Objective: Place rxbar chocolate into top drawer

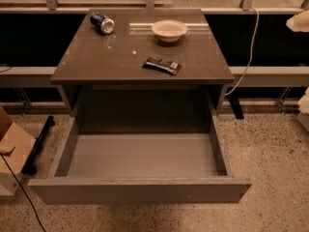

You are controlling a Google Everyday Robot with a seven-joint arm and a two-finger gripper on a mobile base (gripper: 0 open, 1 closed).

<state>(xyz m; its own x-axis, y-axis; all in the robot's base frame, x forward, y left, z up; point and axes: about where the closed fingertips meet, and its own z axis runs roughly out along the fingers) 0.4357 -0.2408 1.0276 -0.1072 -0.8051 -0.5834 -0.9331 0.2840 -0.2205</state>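
The rxbar chocolate (162,65), a flat black bar with a small white label patch, lies on the grey table top (96,62), right of the middle and near the front edge. The top drawer (140,190) is pulled fully out below the table, with its smooth grey inside showing and nothing in it. My gripper's fingertips are just in view at the right edge.
A blue soda can (102,22) lies on its side at the table's back left. A white bowl (169,30) stands at the back middle. A cardboard box (12,149) sits on the floor at left, and a cable (246,57) hangs at right.
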